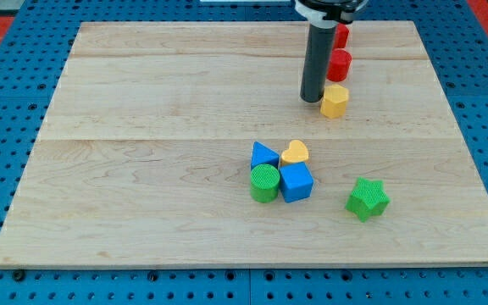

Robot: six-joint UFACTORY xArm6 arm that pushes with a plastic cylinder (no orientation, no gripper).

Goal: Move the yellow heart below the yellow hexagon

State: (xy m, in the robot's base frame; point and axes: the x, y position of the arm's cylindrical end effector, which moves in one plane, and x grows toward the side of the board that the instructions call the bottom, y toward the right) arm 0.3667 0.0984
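Observation:
The yellow heart (295, 152) lies near the board's middle, touching a blue triangle (263, 156) on its left and a blue cube (296, 182) below it. The yellow hexagon (335, 101) sits higher up, toward the view's top right. My tip (312, 100) rests on the board just left of the yellow hexagon, close to or touching it, and well above the yellow heart.
A green cylinder (264, 183) stands left of the blue cube. A green star (368, 199) lies at the lower right. Two red blocks (339, 64) (341, 36) sit above the yellow hexagon, partly hidden by the rod. The wooden board (142, 169) ends in blue pegboard.

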